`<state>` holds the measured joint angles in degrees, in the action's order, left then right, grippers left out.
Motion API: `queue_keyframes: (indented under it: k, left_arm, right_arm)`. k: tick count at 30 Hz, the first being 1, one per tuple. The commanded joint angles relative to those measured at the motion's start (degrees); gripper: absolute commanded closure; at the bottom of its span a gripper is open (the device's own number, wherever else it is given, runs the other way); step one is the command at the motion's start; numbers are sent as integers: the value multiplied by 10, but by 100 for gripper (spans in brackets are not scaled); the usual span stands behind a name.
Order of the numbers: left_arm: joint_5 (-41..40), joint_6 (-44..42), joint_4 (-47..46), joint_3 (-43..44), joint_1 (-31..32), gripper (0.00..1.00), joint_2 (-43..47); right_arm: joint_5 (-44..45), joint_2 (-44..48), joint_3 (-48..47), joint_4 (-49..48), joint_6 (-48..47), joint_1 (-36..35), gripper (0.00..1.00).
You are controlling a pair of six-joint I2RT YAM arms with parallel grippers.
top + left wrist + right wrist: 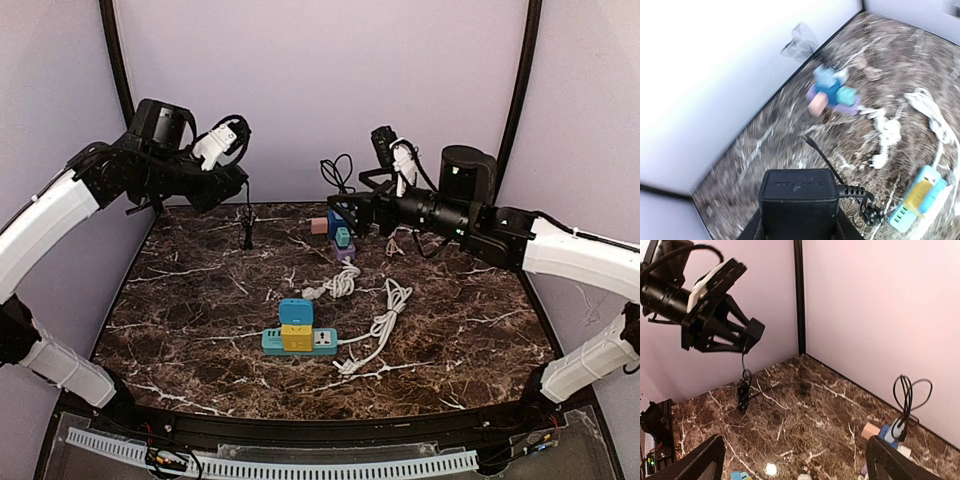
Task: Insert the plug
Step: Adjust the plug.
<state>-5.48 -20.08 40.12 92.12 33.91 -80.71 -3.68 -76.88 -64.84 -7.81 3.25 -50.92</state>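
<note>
My left gripper (pixel 228 187) is raised over the table's back left and is shut on a black power adapter (pixel 797 200). The adapter's thin black cord (pixel 247 228) hangs in the air above the table. The adapter also shows in the right wrist view (pixel 754 330). A teal power strip (pixel 300 341) lies at the table's middle front, with a blue plug (pixel 296 311) and a yellow plug (pixel 297 337) on it. It shows at the lower right of the left wrist view (pixel 917 200). My right gripper (pixel 345 210) is open and empty, raised at the back middle.
A purple power strip (pixel 343 250) with blue, teal and pink adapters lies at the back middle, under my right gripper. A black cord (pixel 338 172) loops up from it. White cable (pixel 380 325) runs from the teal strip over the table's middle. Walls close in the back and sides.
</note>
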Motion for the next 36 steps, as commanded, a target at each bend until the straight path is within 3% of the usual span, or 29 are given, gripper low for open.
queue_keyframes:
  k: [1,3,8,20,26,31,32,33,34,35,36]
  left_arm:
    - [-18,-200,-114,-104,121,99,99]
    - [-42,-255,-212,-188,183,99,150]
    - [-116,-298,-293,-234,286,99,177]
    - [-171,-329,-394,-282,317,99,157]
    - [-176,-340,-422,-300,317,99,160]
    - [-181,-344,-444,-313,317,99,166]
    - [-183,-344,-452,-317,317,99,166]
    - [-185,-344,-454,-318,317,99,166]
    - [-186,-340,-455,-320,317,94,167]
    - [-185,-336,-454,-323,317,72,168]
    - [-187,-323,-454,-326,317,59,171]
  right_arm:
    - [-63,20,-30,-33,24,-6,6]
    - [-67,23,-37,-48,22,-24,7]
    - [-53,6,-55,-43,-12,-90,8]
    - [-19,-73,-96,-45,39,-112,13]
    - [-21,-107,-122,-33,53,-111,38]
    - [-43,-118,-134,-16,69,-100,80]
    - [-48,-119,-135,-13,74,-96,97]
    - [-54,-118,-134,-9,78,-93,100]
    - [-65,-117,-134,-3,78,-89,100]
    - [-78,-115,-134,5,75,-83,100]
    - [-93,-110,-134,15,71,-77,100]
